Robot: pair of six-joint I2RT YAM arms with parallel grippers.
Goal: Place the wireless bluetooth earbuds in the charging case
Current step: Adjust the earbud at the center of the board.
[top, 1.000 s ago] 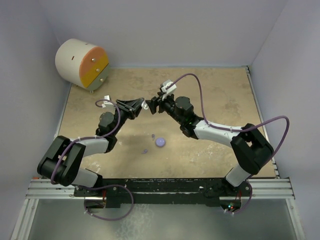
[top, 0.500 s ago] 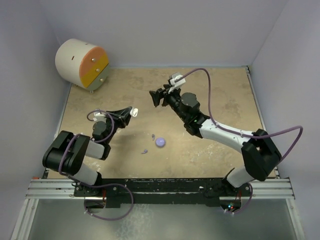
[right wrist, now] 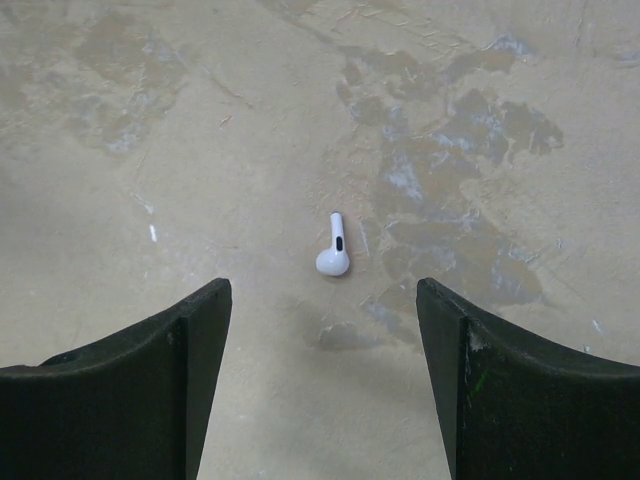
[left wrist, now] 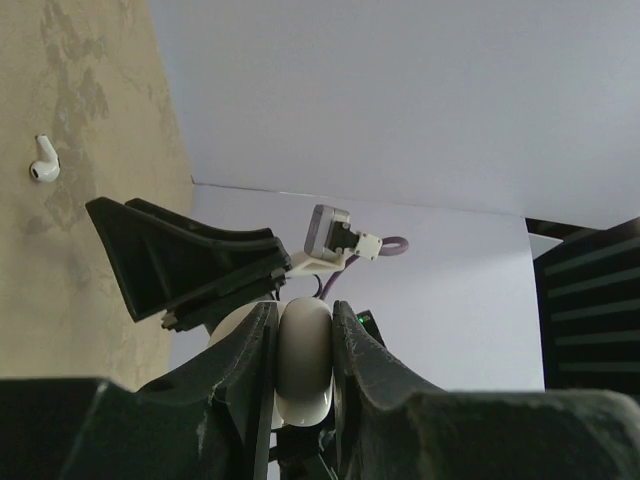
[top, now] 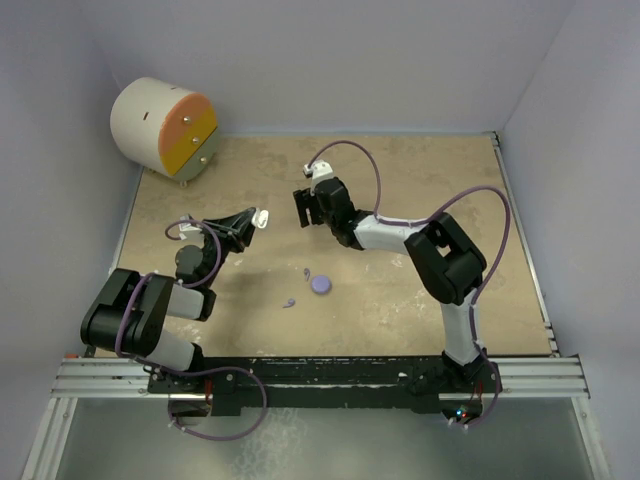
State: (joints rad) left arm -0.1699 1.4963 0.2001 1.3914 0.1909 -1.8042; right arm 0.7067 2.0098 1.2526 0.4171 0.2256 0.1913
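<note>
Right wrist view showed you a glossy white earbud (right wrist: 334,250), stem toward twelve o'clock, lying on the table (right wrist: 150,130) beyond your right gripper's (right wrist: 320,290) wide-spread jaws; your left gripper (left wrist: 303,312) was clamped on a white case (left wrist: 303,365).

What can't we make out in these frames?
White piece in left hand: left wrist view, fingers cover its sides; open or shut unclear.
White earbud: missing from top view; too small or behind right hand.
Lilac bits: top view, too small for shape.
</note>
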